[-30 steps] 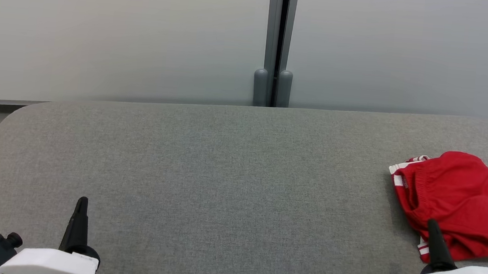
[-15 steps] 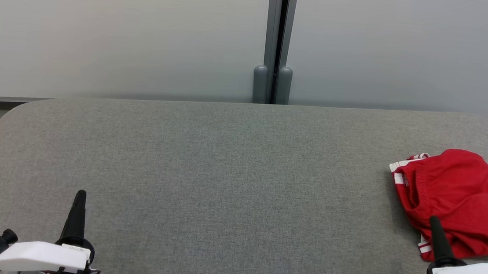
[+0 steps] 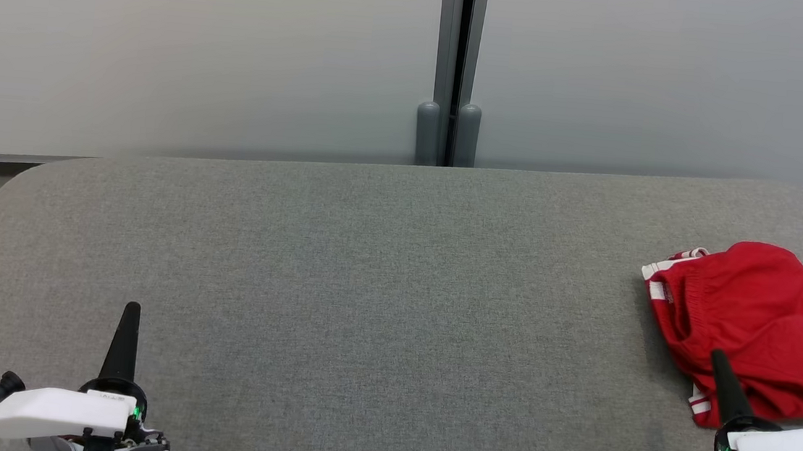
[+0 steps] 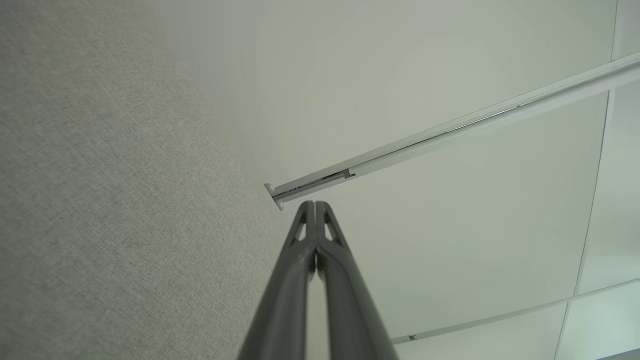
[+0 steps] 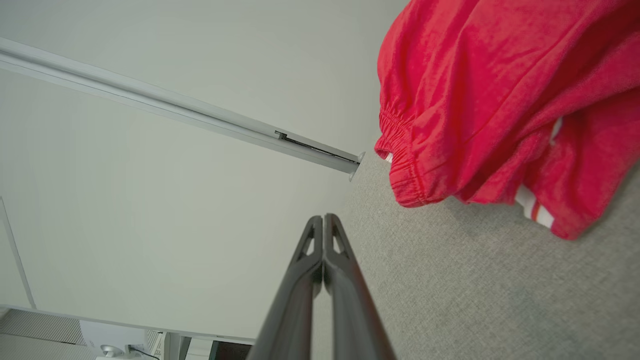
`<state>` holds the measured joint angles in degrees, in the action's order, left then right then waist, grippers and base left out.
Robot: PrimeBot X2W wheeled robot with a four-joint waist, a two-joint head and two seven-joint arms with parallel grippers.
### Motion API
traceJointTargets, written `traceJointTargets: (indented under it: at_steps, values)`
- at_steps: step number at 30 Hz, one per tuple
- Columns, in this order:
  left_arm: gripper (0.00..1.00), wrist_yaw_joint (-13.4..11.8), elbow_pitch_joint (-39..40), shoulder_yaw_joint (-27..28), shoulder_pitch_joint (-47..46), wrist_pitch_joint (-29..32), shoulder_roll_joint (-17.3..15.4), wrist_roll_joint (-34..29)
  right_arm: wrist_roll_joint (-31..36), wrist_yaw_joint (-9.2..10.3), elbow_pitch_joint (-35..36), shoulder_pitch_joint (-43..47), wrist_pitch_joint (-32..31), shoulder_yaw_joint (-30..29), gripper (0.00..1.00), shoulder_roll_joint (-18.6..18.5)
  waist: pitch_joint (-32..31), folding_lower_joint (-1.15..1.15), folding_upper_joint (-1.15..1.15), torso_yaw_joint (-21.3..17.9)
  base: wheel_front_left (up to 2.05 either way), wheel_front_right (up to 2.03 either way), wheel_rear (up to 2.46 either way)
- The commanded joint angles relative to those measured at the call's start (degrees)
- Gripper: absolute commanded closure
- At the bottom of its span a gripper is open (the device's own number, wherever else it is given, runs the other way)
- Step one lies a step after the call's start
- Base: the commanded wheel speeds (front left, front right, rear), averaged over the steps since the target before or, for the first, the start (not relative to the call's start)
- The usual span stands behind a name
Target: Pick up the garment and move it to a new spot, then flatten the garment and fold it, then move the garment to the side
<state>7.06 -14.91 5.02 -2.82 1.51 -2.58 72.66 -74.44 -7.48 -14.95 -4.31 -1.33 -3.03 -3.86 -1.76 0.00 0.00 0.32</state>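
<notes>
Two grippers showed in the head view, both low at the near edge of the grey table (image 3: 367, 288). The left gripper (image 3: 131, 311) stood well apart from the red garment (image 3: 750, 314), fingers pressed together, holding nothing. The right gripper (image 3: 717, 357) was pressed together too. Its tip overlapped the garment's near edge in the pic, but contact could not be told from there. The garment lay bunched at the table's right side, w/ white-striped hems showing, not spread flat.

Left wrist view: the left gripper (image 4: 315, 204) had its two fingers tip to tip, nothing between them, only table cloth and pale wall beyond.

Right wrist view: the right gripper (image 5: 324, 217) was closed tight and empty. The garment (image 5: 500, 90) lay just beside it, at the upper right, apart from the tips.

Step, as I judge it: the scene fitted either a garment waiting for pick-up or one already put aside after a loose fold — the pics did not settle which. So I name no next move; any grasp at all would call for the fingers to spread first.
</notes>
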Motion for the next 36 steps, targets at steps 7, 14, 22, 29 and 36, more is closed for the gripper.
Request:
traceJointTargets:
  at_steps: [7,14,22,29,36]
  values:
    - [1.00,0.44,0.65,0.64,-1.95,1.15,-0.40,4.70,-4.19,-0.02,0.76,-1.32,-1.37,-1.03,1.00,0.04,0.34,0.00,0.00,-0.05,0.00,0.00,0.00]
    - [1.00,0.50,0.73,0.86,-2.41,2.01,-0.41,7.94,-7.12,-0.02,0.80,-1.58,-2.29,-1.58,1.00,0.24,0.64,0.00,0.00,-0.10,0.00,0.00,0.00]
    - [1.00,0.56,0.81,1.08,-2.88,2.86,-0.42,10.94,-9.97,-0.02,0.84,-1.64,-3.06,-2.13,1.00,0.43,0.94,0.00,0.00,-0.15,0.00,0.00,0.00]
    - [1.00,0.51,0.83,1.27,-3.09,3.62,-0.43,13.84,-12.57,-0.02,0.91,-1.90,-3.88,-2.69,1.00,0.61,1.24,0.00,0.00,-0.20,0.00,0.00,0.00]
    - [1.00,0.56,0.89,1.45,-3.53,4.35,-0.44,16.55,-15.05,-0.02,0.94,-2.02,-4.58,-3.17,1.00,0.77,1.54,0.00,0.00,-0.25,0.00,0.00,0.00]
